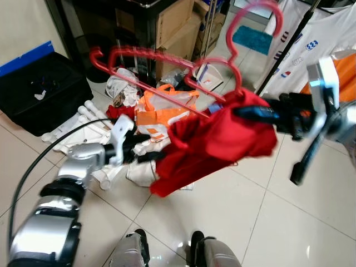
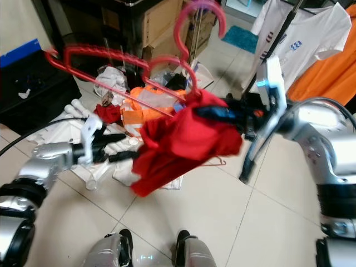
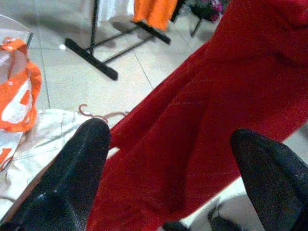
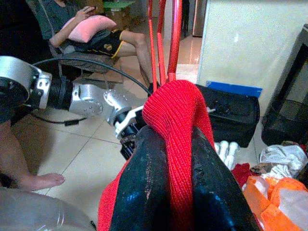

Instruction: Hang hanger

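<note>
At nine o'clock in the head views, the left gripper (image 1: 146,151) reaches toward the hanging edge of the red garment (image 1: 214,142), its fingers (image 3: 72,173) spread apart with the cloth between them, not closed on it. The garment droops at centre, bunched over the red hanger (image 1: 167,69), whose bars run toward ten o'clock and whose hook (image 1: 253,28) rises toward one o'clock. At three o'clock the right gripper (image 4: 171,173) is clamped on the garment's top fold beside the hanger. A clothes pile (image 1: 161,105) lies on the tiled floor (image 1: 250,217) behind.
</note>
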`<state>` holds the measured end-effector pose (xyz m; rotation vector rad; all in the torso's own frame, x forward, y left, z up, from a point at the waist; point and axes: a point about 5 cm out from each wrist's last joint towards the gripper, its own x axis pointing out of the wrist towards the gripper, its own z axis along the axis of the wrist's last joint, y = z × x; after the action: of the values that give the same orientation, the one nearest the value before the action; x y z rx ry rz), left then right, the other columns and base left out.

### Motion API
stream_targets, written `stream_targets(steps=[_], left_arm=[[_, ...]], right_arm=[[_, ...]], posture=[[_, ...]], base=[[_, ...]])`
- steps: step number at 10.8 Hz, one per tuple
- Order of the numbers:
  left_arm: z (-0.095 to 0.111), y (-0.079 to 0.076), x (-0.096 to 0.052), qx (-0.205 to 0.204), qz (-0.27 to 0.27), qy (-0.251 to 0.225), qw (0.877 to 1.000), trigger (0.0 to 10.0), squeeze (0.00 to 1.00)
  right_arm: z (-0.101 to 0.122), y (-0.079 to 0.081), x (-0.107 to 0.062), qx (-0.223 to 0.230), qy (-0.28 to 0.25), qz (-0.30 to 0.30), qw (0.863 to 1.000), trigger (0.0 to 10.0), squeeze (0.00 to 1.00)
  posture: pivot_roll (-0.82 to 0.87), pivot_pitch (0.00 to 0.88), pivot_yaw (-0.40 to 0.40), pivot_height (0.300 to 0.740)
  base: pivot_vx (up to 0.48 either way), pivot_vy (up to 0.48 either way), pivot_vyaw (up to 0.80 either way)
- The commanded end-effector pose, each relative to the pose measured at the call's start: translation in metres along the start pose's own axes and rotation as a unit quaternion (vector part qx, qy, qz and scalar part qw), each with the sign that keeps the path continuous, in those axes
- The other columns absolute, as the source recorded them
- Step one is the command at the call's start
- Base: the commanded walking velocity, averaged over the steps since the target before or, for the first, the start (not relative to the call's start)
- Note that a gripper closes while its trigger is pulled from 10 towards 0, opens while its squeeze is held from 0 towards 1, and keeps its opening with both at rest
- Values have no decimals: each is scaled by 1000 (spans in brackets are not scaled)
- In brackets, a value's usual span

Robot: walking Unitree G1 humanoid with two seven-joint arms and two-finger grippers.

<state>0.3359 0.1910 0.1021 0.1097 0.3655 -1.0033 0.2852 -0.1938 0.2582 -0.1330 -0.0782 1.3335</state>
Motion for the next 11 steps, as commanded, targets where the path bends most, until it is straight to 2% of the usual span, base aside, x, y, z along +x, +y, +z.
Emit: stream_targets(steps=[1,2,4,6,7,8,10,11], left_arm=[[-5,-4,1,7,-18,15,1000,10000,0],[-3,-2,-6,17,-40,27,999,10000,0],[1,-4,-4,14,-71,17,997,10000,0],[5,-11,10,14,-96,11,995,10000,0],[6,-12,14,14,-90,4,996,10000,0],[13,-15,26,1,-73,-37,997,10000,0],[17,-28,39,-7,-124,-59,990,10000,0],[25,-35,40,-7,-166,-80,983,10000,0]], right_arm=[[12,4,-5,-21,-9,12,1000,0,0],[19,10,-9,-25,-4,30,999,0,0],[30,21,-8,-16,-26,72,997,0,0],[41,30,-2,-32,-32,92,995,0,0],[41,30,-1,-32,-31,91,995,0,0],[39,32,5,-23,-44,84,995,0,0],[43,39,13,-13,-64,96,993,0,0],[41,37,14,-13,-63,89,994,0,0]], posture=[[-164,173,-83,740],[-163,171,-82,740],[-167,166,-78,740],[-178,164,-77,740],[-179,164,-77,740],[-184,169,-77,740],[-193,179,-80,740],[-195,180,-78,740]], base=[[0,0,0],[0,0,0],[0,0,0],[0,0,0],[0,0,0],[0,0,0],[0,0,0],[0,0,0]])
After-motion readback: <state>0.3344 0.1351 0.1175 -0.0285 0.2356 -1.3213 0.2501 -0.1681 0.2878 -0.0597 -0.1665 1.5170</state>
